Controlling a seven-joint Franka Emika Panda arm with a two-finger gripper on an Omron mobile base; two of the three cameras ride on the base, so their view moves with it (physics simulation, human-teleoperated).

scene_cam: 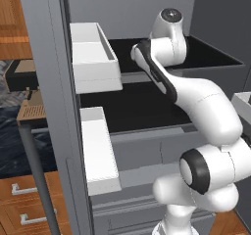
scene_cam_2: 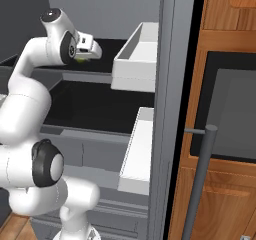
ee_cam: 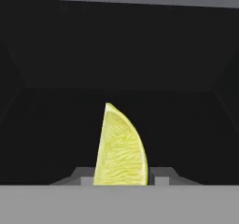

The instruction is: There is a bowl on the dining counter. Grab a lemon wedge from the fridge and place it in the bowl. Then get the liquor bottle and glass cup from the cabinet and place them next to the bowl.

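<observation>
Risking a slip: lemon wedge stands narrow and upright between two small dark fingertips, peel curved, flesh wet, so a pinch landing on the slanted faces could squirt it out onto the dark shelf or deeper into the fridge. Lifting too early, before a firm hold, could drop it. Pulling back carelessly could also knock the white door bin just beside the arm. Gripper reaches over the upper shelf, a sliver of yellow-green showing under it in the right base view. Jaws partly drawn in, neither wide nor pressed together, flanking the wedge close on both sides; cannot tell whether the pads actually bear on it yet.
</observation>
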